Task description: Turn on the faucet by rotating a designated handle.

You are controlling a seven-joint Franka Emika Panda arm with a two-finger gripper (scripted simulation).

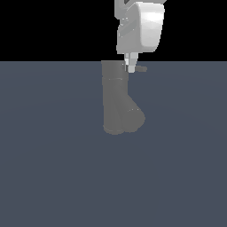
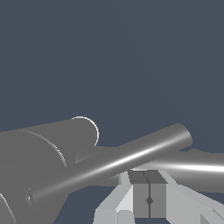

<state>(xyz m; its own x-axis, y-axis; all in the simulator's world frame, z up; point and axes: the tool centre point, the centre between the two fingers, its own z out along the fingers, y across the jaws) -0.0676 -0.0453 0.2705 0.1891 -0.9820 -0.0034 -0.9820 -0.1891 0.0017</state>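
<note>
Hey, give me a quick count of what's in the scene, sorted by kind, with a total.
Faucet: 1
Handle: 1
Gripper: 1
Total: 3

Open floor surrounds the faucet; only its handle obstructs the end effector.

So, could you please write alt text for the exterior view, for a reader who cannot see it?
A white gripper reaches down to the thin handle projecting toward the exterior view's right from the top of a grey Y-shaped faucet. The faucet stands on a plain blue-grey floor against black.
</note>
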